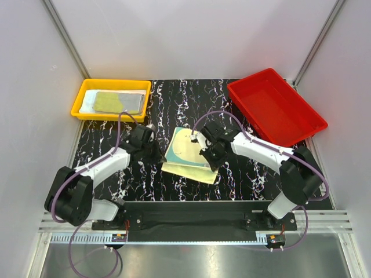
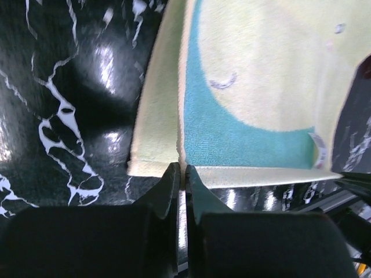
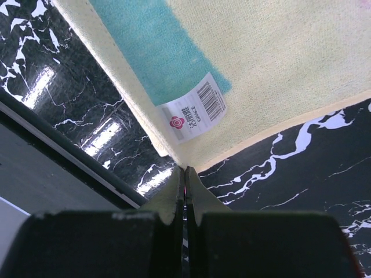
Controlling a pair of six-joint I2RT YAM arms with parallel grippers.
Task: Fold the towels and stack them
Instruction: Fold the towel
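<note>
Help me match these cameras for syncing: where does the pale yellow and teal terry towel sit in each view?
Top external: the pale yellow and teal terry towel lies at the picture's centre.
Left wrist: the towel fills the upper right.
Right wrist: the towel spans the top.
Shared landmark: the black white-veined tabletop.

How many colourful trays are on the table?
2. The yellow tray sits at the far left with folded towels inside; the red tray sits at the far right. None seems hidden.
</note>
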